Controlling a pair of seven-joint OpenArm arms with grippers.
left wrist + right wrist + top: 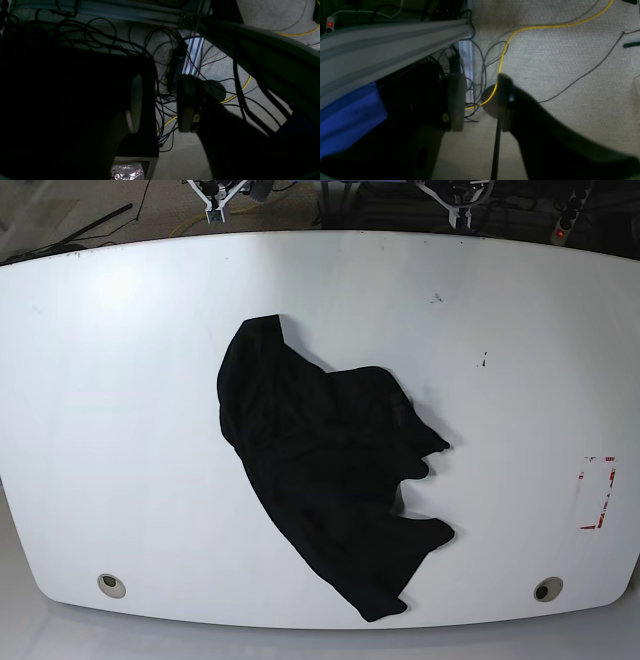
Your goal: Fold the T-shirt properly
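Black fabric: we see the T-shirt (325,475) crumpled in a loose heap, not folded, no print visible.
T-shirt place: middle of the white tabletop (120,430), running from far-left of centre down to the near edge, right of centre.
T-shirt shape: ragged lobes along its right side, one narrow end near the far side, a wider end at the near edge.
Left gripper (158,102): spread apart, nothing between the fingers (186,105); it hangs off the tabletop, over the floor (220,67).
Right gripper (480,101): also parted, holding nothing, above carpeted floor with a yellow cable (545,26) crossing it.
Wrist views: we see tangled dark cables (165,95) and an aluminium frame rail (392,37); no shirt in either.
Base view: both arms barely show, only at the far edge of the tabletop, well apart from the T-shirt.
Tabletop marks: red tape outline (598,492) at right, two round grommets (112,585) near the near edge.
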